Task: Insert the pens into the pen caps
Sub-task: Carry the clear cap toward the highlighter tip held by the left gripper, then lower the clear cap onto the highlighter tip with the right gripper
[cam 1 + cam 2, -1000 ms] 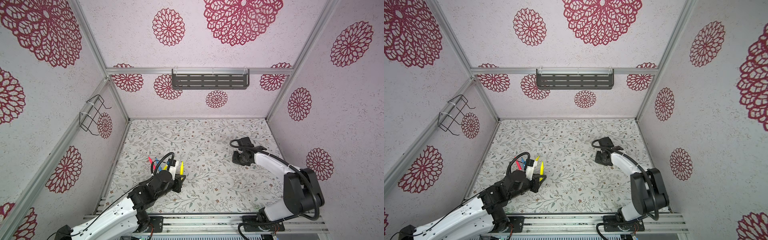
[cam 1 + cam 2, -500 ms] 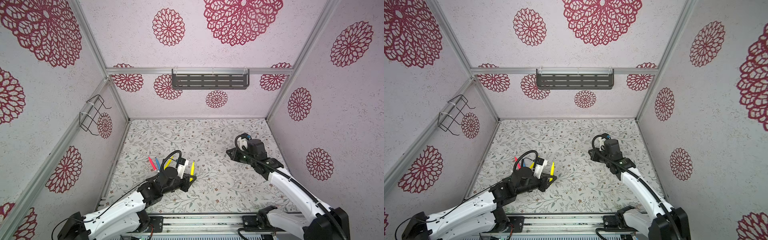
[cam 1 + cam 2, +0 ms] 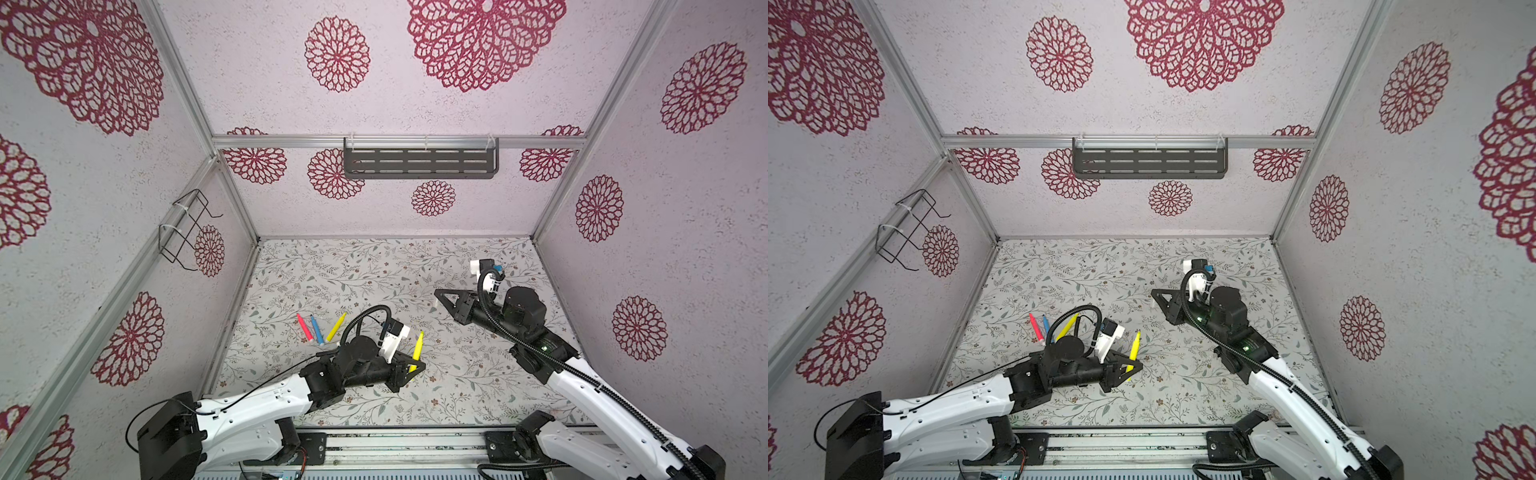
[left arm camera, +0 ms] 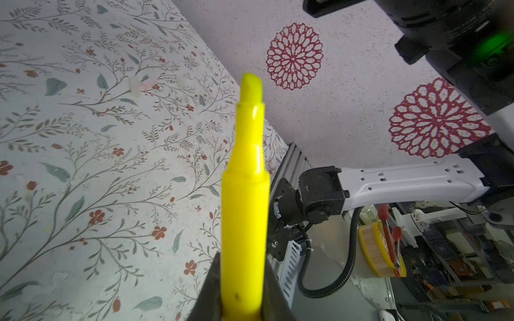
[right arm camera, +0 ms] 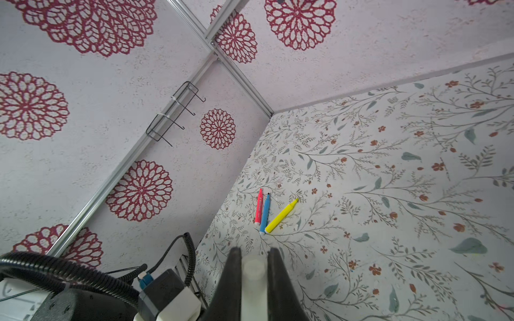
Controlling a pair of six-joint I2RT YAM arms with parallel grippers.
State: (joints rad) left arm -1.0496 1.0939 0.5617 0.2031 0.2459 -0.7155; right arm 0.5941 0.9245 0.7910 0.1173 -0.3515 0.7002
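My left gripper (image 3: 415, 368) (image 4: 242, 278) is shut on a yellow pen (image 3: 418, 348) (image 3: 1134, 345) (image 4: 246, 172), whose tapered tip points away from the jaws, lifted off the floral table. My right gripper (image 3: 439, 294) (image 5: 252, 258) is shut on a clear pen cap (image 5: 252, 273) and points left, above the table's right half. A pink-red pen (image 3: 304, 327) (image 5: 259, 207), a blue pen (image 3: 318, 331) (image 5: 265, 212) and a second yellow pen (image 3: 336, 327) (image 5: 281, 216) lie together at the left. Small clear pen caps (image 4: 135, 86) sit on the table in the left wrist view.
A black slotted shelf (image 3: 419, 163) hangs on the back wall and a wire rack (image 3: 187, 228) on the left wall. An aluminium rail (image 3: 399, 440) with both arm bases runs along the table's front edge (image 3: 374, 424). Walls close in three sides.
My left gripper has carried the yellow pen rightward, away from the three lying pens. My right arm has stretched out and lifted, and its gripper has turned from facing the table to pointing left.
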